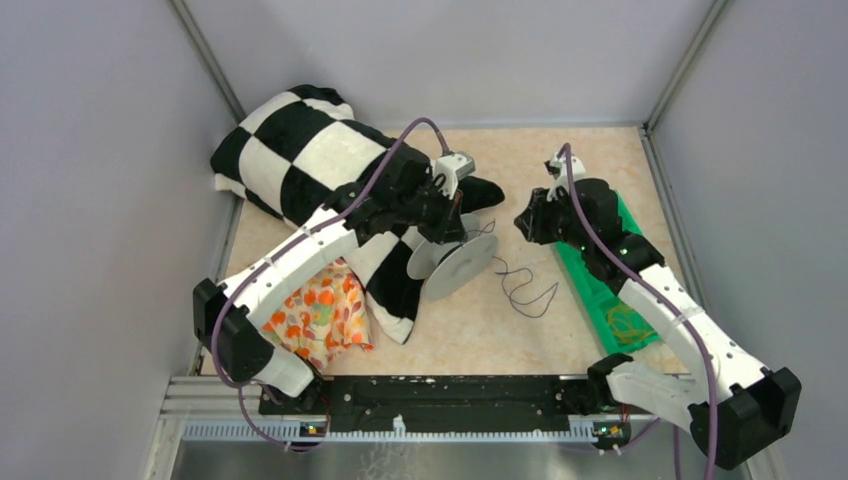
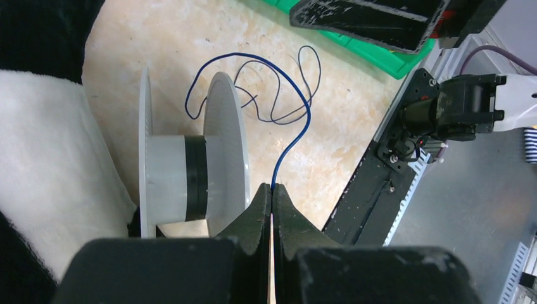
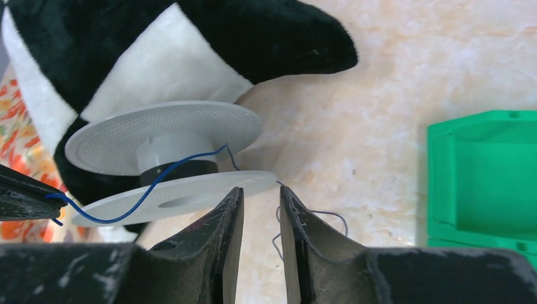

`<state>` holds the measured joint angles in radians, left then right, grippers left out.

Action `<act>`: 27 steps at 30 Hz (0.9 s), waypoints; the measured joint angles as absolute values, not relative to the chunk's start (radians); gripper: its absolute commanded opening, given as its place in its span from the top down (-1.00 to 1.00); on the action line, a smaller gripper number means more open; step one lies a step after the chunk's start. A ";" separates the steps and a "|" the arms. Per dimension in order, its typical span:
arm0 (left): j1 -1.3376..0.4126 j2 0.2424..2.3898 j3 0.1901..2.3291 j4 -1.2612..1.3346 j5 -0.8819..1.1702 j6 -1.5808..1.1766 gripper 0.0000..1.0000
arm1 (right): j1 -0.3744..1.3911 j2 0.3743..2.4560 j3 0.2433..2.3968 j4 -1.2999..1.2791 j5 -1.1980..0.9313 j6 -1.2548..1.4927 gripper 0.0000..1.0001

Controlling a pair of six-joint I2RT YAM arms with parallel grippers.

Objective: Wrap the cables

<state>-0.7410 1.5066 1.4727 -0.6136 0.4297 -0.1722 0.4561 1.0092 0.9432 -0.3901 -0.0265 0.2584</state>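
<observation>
The pale stone-patterned worktop (image 1: 560,160) carries a big black-and-white checkered cloth (image 1: 300,150) at the back left, with an orange floral cloth (image 1: 325,315) below it. A green tray (image 1: 600,295) lies on the right, with yellow rubber bands (image 1: 628,325) in its near end. A grey spool (image 1: 455,265) stands in the middle, against the checkered cloth. The left end effector (image 2: 271,190) is clenched on the thin dark-blue cable (image 2: 308,114), which passes between the spool's flanges; its slack loops loosely on the worktop between spool and tray. The right end effector (image 3: 258,193) sits just beside the spool's flange, its fingers slightly parted and gripping nothing.
</observation>
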 measured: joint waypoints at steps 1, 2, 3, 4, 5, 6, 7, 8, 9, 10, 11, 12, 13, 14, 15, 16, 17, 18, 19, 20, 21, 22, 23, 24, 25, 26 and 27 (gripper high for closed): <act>-0.741 1.502 1.472 -0.622 0.429 -0.172 1.00 | 0.456 1.015 0.944 -0.389 -0.048 0.264 0.40; -0.741 1.495 1.472 -0.630 0.429 -0.170 1.00 | 0.456 1.023 0.944 -0.387 -0.076 0.271 0.38; -0.741 1.482 1.466 -0.636 0.424 -0.167 1.00 | 0.456 1.031 0.944 -0.383 -0.104 0.281 0.36; -0.741 1.469 1.462 -0.644 0.420 -0.164 1.00 | 0.456 1.039 0.944 -0.376 -0.134 0.291 0.33; -0.741 1.460 1.460 -0.651 0.416 -0.160 1.00 | 0.456 1.045 0.944 -0.367 -0.157 0.297 0.31; -0.741 1.450 1.458 -0.660 0.411 -0.155 1.00 | 0.456 1.051 0.944 -0.355 -0.183 0.301 0.29; -0.741 1.442 1.459 -0.667 0.407 -0.150 1.00 | 0.456 1.056 0.944 -0.342 -0.207 0.304 0.27; -0.741 1.437 1.459 -0.672 0.403 -0.144 1.00 | 0.456 1.059 0.944 -0.329 -0.230 0.303 0.25; -0.741 1.433 1.458 -0.677 0.401 -0.136 1.00 | 0.456 1.063 0.944 -0.322 -0.250 0.300 0.22; -0.741 1.431 1.458 -0.683 0.395 -0.128 1.00 | 0.456 1.067 0.945 -0.318 -0.269 0.294 0.18; -0.741 1.431 1.458 -0.688 0.389 -0.122 1.00 | 0.456 1.071 0.945 -0.317 -0.287 0.286 0.15; -0.741 1.431 1.458 -0.694 0.378 -0.115 1.00 | 0.456 1.074 0.945 -0.318 -0.297 0.279 0.11; -0.741 1.431 1.457 -0.701 0.369 -0.107 1.00 | 0.456 1.076 0.945 -0.319 -0.307 0.268 0.09; -0.741 1.431 1.457 -0.707 0.359 -0.102 1.00 | 0.456 1.077 0.945 -0.321 -0.313 0.258 0.07; -0.741 1.431 1.457 -0.710 0.348 -0.099 1.00 | 0.456 1.077 0.945 -0.322 -0.318 0.246 0.06; -0.740 1.431 1.457 -0.712 0.339 -0.097 1.00 | 0.456 1.076 0.945 -0.321 -0.322 0.234 0.03; -0.740 1.431 1.456 -0.712 0.326 -0.096 1.00 | 0.456 1.075 0.945 -0.320 -0.325 0.224 0.01; -0.740 1.431 1.454 -0.711 0.315 -0.094 1.00 | 0.456 1.073 0.944 -0.317 -0.328 0.215 -0.01; -0.740 1.431 1.453 -0.711 0.307 -0.094 1.00 | 0.456 1.068 0.942 -0.310 -0.331 0.207 -0.05; -0.739 1.431 1.450 -0.711 0.292 -0.093 1.00 | 0.456 1.060 0.939 -0.295 -0.334 0.199 -0.17; -0.738 1.431 1.448 -0.711 0.285 -0.092 1.00 | 0.456 1.046 0.928 -0.269 -0.338 0.192 -0.46; -0.738 1.431 1.445 -0.711 0.271 -0.091 1.00 | 0.456 1.028 0.914 -0.244 -0.342 0.184 -0.62; -0.737 1.431 1.441 -0.710 0.263 -0.090 1.00 | 0.456 1.007 0.896 -0.218 -0.347 0.179 -0.69; -0.736 1.429 1.435 -0.706 0.252 -0.087 1.00 | 0.456 0.986 0.876 -0.189 -0.356 0.171 -0.70; -0.735 1.425 1.427 -0.702 0.245 -0.084 1.00 | 0.456 0.971 0.857 -0.156 -0.366 0.164 -0.70; -0.735 1.420 1.415 -0.697 0.240 -0.080 1.00 | 0.456 0.958 0.837 -0.124 -0.377 0.155 -0.70; -0.734 1.410 1.398 -0.690 0.236 -0.076 1.00 | 0.456 0.949 0.818 -0.092 -0.390 0.147 -0.71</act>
